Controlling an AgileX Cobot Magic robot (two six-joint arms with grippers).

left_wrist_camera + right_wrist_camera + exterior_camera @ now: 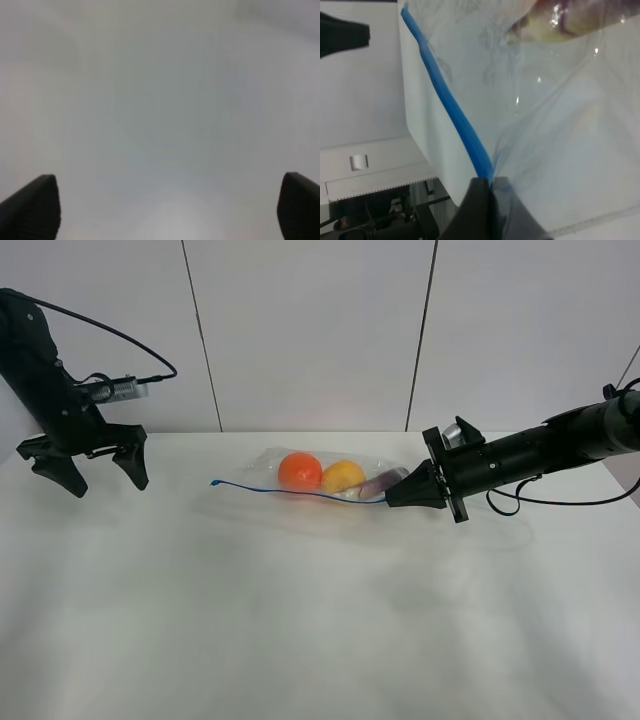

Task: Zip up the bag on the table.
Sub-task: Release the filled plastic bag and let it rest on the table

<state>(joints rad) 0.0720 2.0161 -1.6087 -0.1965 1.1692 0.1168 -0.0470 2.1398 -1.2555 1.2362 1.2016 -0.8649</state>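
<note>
The clear bag (pixel 320 485) lies at the back middle of the white table (pixel 300 620), with an orange (pixel 299 471), a yellow fruit (pixel 343 476) and a purple eggplant (pixel 381 483) inside. Its blue zipper strip (pixel 285 491) runs along the near edge. My right gripper (pixel 390 500) is shut on the strip's right end; the right wrist view shows the strip (pixel 450 105) running into the closed fingertips (pixel 482 187). My left gripper (pixel 95 480) is open and empty, hovering at the table's left, well apart from the bag. Its fingertips (pixel 35 205) show over bare table.
A white panelled wall (pixel 310 335) stands behind the table's back edge. Black cables (pixel 530 502) trail from the right arm over the table's back right.
</note>
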